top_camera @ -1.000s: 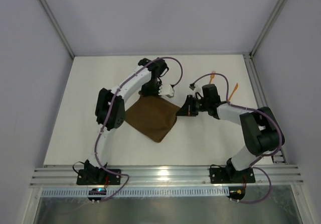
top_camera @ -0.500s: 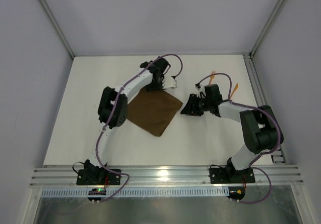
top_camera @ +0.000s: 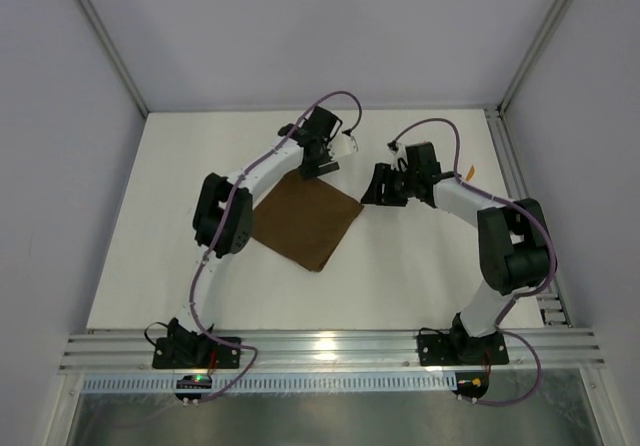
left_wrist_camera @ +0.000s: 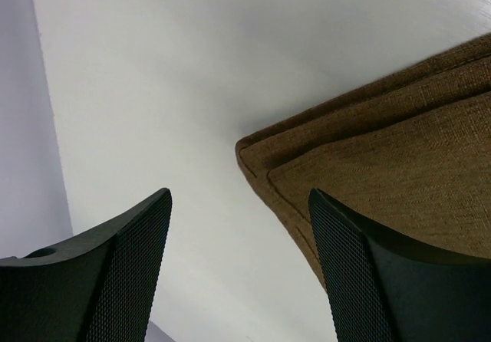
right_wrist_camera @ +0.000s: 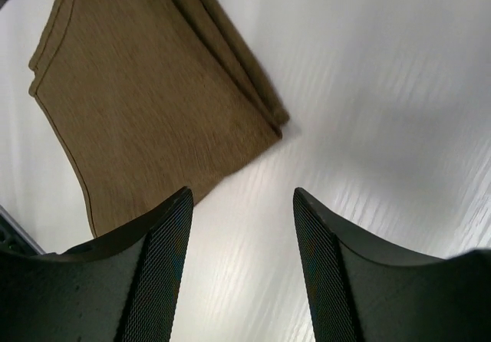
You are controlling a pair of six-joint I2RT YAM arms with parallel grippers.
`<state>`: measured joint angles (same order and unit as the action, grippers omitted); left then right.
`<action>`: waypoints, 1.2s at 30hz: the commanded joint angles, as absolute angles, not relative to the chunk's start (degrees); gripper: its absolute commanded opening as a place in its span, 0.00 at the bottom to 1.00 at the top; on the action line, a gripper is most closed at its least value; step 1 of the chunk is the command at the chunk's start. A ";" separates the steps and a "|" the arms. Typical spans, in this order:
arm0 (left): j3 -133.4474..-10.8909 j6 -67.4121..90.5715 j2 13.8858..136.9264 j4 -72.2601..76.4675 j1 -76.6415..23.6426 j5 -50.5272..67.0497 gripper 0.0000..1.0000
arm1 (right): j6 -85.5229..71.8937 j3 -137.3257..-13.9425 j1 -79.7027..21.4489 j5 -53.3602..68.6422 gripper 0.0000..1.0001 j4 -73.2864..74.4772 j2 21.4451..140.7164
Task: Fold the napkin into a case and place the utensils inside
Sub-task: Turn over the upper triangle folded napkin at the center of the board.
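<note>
Looking at the top view first: the dark brown woven cloth napkin (top_camera: 305, 221) lies flat on the white table (top_camera: 150, 216). It is folded to a rough square, turned like a diamond, mid-table between my two arms. The left gripper (top_camera: 312, 166) sits over its far corner and the right gripper (top_camera: 373, 188) just off its right corner. The jaw gaps are too small to judge from up here. One thin orange plastic utensil (top_camera: 468, 173) peeks out beside the right forearm, well apart from the napkin.

Left wrist view: the black mesh-textured fingers (left_wrist_camera: 126, 273) stand wide apart with nothing between them, only bare table and some of the napkin's edge in the gap. The napkin's corner is just ahead, with stacked hemmed layers showing at its edge. One finger overlaps the cloth in view; I cannot tell if they touch.

Right wrist view: the jaws are parted and hold nothing, table in the gap. The napkin lies up-left, its layered edge along the right side and its corner near the gap.
</note>
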<state>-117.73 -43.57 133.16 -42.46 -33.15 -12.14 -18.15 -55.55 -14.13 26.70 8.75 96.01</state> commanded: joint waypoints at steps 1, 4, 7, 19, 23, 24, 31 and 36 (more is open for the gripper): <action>-117.60 -36.57 124.38 -41.30 -33.14 -13.27 0.74 | -16.35 -61.60 -14.06 25.05 0.60 11.16 100.88; -113.22 -31.74 118.68 -46.92 -32.43 -10.47 0.67 | -17.31 -63.45 -14.06 25.31 0.60 11.42 103.87; -102.25 -28.05 111.29 -49.83 -32.08 -5.72 0.63 | -18.02 -66.00 -14.32 27.24 0.66 11.60 106.78; -78.05 -25.22 96.77 -53.34 -32.08 5.43 0.61 | -18.72 -66.98 -17.58 28.48 0.32 11.17 111.19; -77.61 -26.54 94.49 -56.42 -34.27 9.84 0.61 | -20.03 -63.47 -17.58 28.65 0.19 8.97 109.08; -77.00 -27.41 93.35 -56.60 -35.06 9.67 0.61 | -20.39 -62.59 -17.58 28.83 0.17 8.44 108.46; -70.32 -32.08 88.42 -56.87 -42.44 8.18 0.66 | -25.83 -45.13 -19.68 28.04 0.15 0.55 95.83; -65.14 -33.75 85.79 -57.82 -53.33 4.22 0.73 | -33.56 -34.12 -24.52 29.70 0.29 -6.76 88.70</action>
